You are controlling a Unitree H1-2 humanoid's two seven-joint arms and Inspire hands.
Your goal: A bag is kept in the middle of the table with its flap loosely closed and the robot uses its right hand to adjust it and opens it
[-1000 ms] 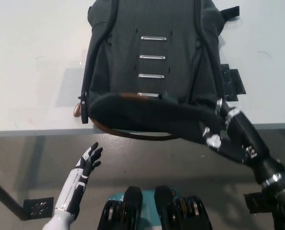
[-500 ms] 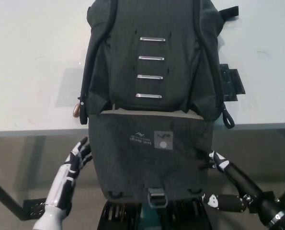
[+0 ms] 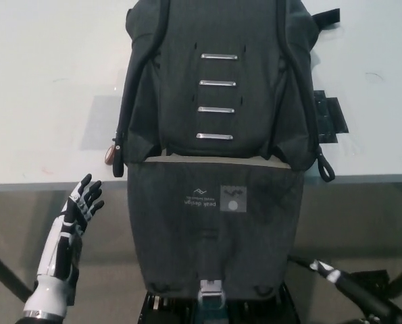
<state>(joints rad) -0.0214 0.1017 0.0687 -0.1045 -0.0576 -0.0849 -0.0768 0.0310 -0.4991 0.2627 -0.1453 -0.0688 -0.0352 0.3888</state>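
A dark grey backpack (image 3: pixel 217 81) lies on the white table (image 3: pixel 45 88), with several metal bars down its middle. Its flap (image 3: pixel 214 229) hangs open over the table's front edge, showing a logo patch and a buckle at its lower end. My black right arm (image 3: pixel 349 290) shows low at the bottom right, reaching to the flap's edge; its hand is hidden behind the flap. My white left hand (image 3: pixel 82 206) is open at the lower left, below the table edge and apart from the bag.
A black strap piece (image 3: pixel 329 115) lies on the table to the right of the bag. A zipper pull (image 3: pixel 111 154) hangs at the bag's left side. Grey floor shows below the table edge.
The flap, held folded up by my right hand a second ago, now hangs fully down over the edge. My right arm has dropped away to the bottom right. My left hand moved left.
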